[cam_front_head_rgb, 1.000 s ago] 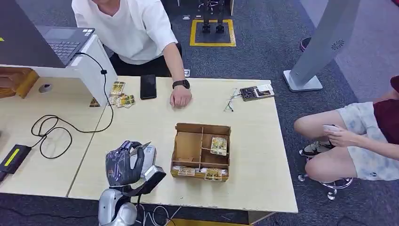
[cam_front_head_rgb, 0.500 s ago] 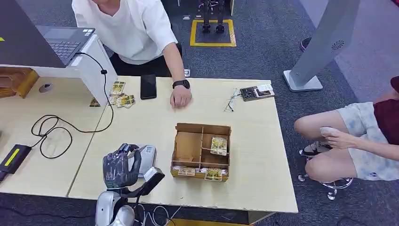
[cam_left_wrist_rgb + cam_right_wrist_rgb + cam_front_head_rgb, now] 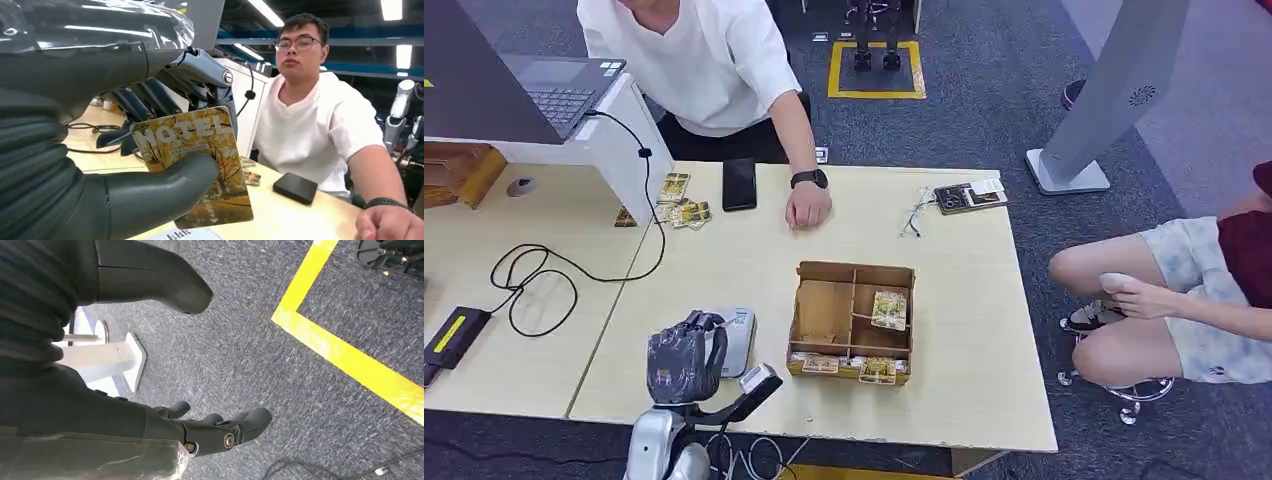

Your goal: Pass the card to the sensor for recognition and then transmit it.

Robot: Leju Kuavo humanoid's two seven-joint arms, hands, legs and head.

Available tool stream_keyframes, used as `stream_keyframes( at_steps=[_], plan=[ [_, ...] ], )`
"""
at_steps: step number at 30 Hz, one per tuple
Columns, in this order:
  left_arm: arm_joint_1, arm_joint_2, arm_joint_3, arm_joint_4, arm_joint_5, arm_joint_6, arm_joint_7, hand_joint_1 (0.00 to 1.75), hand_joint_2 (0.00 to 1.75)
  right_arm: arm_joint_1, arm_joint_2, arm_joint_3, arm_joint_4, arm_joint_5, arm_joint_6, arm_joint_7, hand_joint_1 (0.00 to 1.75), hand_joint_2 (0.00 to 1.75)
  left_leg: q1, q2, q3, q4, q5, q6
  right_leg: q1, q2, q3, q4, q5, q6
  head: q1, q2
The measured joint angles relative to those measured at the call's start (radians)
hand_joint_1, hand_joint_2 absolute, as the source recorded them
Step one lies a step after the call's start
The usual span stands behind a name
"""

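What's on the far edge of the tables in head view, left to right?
Laptop → loose cards → black phone → person's hand → glasses → small device with papers.

Left hand (image 3: 685, 360) lower, over sensor (image 3: 732, 334).

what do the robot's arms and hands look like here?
Left hand: dark grey fingers, thick grey thumb, ribbed grey cover, clear plastic wrap over the wrist, silver metal at the joints. Silver left arm. Right hand: same dark grey fingers and thumb, silver pivot pins.
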Motion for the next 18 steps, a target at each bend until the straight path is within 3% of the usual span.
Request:
stream_keyframes(
  at_steps=[8,18],
  plan=[
    [0.026,0.005,-0.011,0.000,-0.030,0.000,0.101,1.75,1.75,0.000,0.000,0.000,0.000,0.003,0.003,0.000,0.00,1.75,0.000,0.000,0.000,0.000,0.000,0.000,0.000,0.000,0.000,0.000,0.000,0.000,0.000,0.000],
    [0.047,0.008,-0.038,0.001,0.021,0.000,0.114,1.75,1.75,0.000,0.000,0.000,0.000,0.003,0.005,0.001,0.00,1.75,0.000,0.000,0.000,0.000,0.000,0.000,0.000,0.000,0.000,0.000,0.000,0.000,0.000,0.000]
  ],
)
